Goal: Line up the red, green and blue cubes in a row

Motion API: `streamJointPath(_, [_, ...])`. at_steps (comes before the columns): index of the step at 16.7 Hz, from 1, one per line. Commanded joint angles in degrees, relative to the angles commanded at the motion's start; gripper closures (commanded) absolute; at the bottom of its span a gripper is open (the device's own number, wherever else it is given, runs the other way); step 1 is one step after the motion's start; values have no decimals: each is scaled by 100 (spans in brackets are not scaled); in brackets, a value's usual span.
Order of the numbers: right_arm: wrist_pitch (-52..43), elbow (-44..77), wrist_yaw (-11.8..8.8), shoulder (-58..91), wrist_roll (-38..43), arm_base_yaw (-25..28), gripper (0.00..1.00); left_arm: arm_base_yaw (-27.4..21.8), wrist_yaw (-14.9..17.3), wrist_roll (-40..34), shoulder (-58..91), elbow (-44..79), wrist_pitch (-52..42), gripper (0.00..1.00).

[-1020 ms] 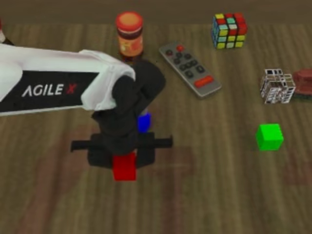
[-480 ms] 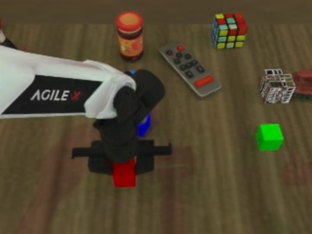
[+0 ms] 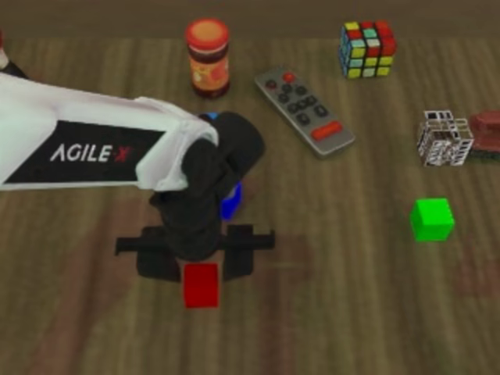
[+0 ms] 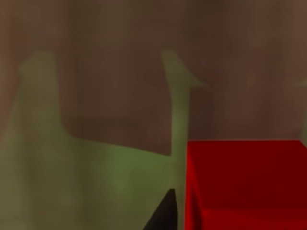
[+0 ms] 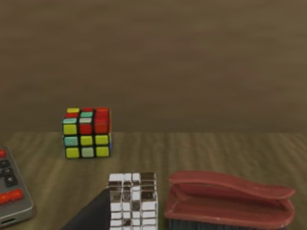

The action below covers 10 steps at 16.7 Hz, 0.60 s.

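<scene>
The red cube [image 3: 201, 285] rests on the table just in front of my left gripper [image 3: 198, 264], which is open; its fingers stand wide on either side, clear of the cube. In the left wrist view the red cube [image 4: 244, 184] fills the near corner, with a thin gap between it and one dark fingertip [image 4: 165, 215]. The blue cube [image 3: 230, 199] peeks out from under the left wrist, mostly hidden. Far to the right sits the green cube [image 3: 432, 219], alone. My right arm is parked outside the top view; its gripper [image 5: 139, 226] is open and holds nothing.
Along the back stand a jar [image 3: 208, 58], a grey remote [image 3: 305, 112] and a multicoloured puzzle cube [image 3: 366, 49]. A silvery gridded puzzle cube [image 3: 443, 138] and a reddish brush [image 3: 486, 134] lie at the right edge.
The left gripper's fingers have spread and let go of the red cube, which now sits on the table slightly nearer the front edge. The green cube has not moved.
</scene>
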Motion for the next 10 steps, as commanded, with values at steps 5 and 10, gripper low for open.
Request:
streamJointPath(5, [0,0,0,0,0,0,0,0,0,0,0,0,0,0])
streamJointPath(10, [0,0,0,0,0,0,0,0,0,0,0,0,0,0])
